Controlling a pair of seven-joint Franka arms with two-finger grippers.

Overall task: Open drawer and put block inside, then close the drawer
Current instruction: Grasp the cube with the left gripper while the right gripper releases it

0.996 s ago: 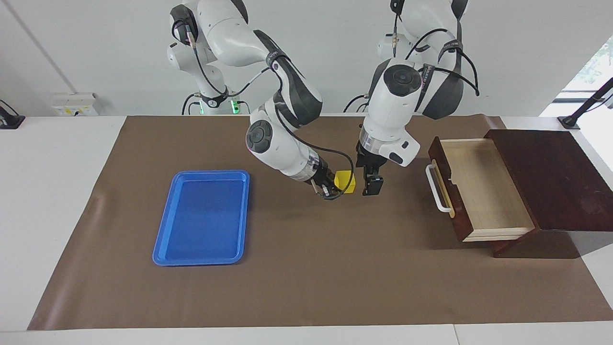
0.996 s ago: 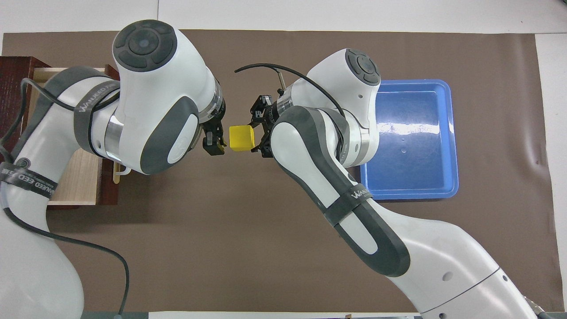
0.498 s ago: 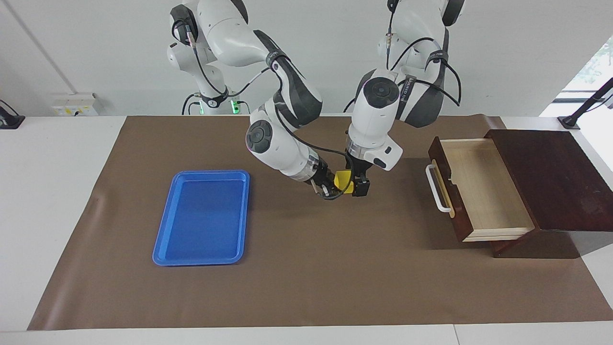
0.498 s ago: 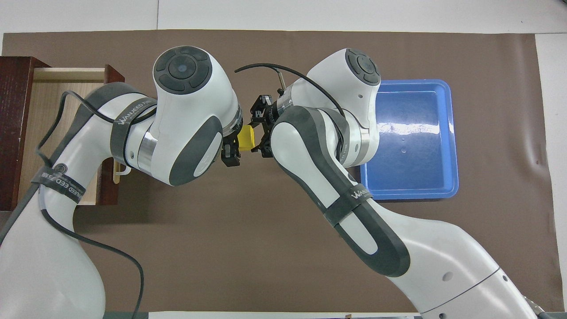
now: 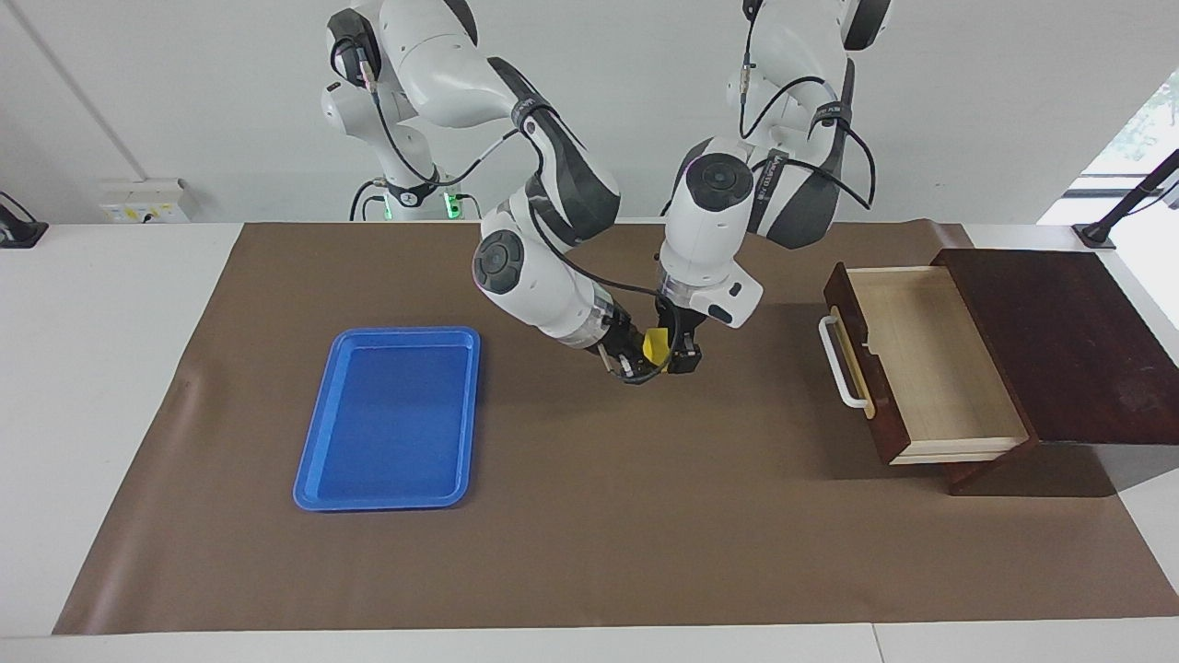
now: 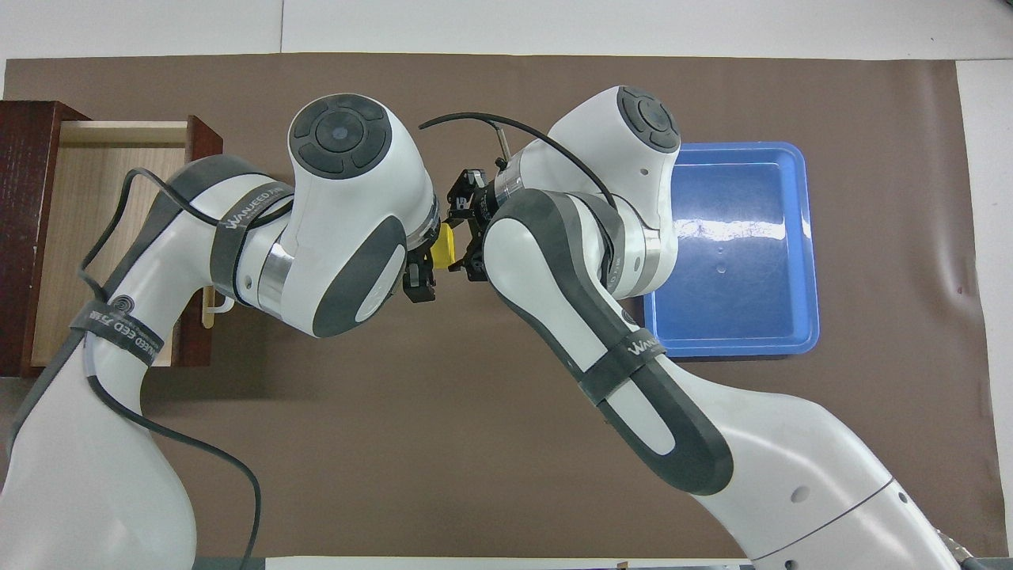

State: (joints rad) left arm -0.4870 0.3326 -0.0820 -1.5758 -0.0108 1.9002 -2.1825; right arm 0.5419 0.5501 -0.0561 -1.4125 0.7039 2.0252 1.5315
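2 grippers (image 5: pixel 636 361) (image 5: pixel 680 354) on block (image 5: pixel 655 345).

Only readable text is the dark strap bands on the arms. Left arm band (image 6: pixel 252 208) reads "WANJEED". Right arm band (image 6: pixel 633 349) shows "WAN..." with the rest cut off. Second left arm band (image 6: pixel 119 331), lower down that arm, shows partial "EED", rest unreadable.

Yellow block (image 5: pixel 655 343) held above mat, wooden drawer (image 5: pixel 921 364) open
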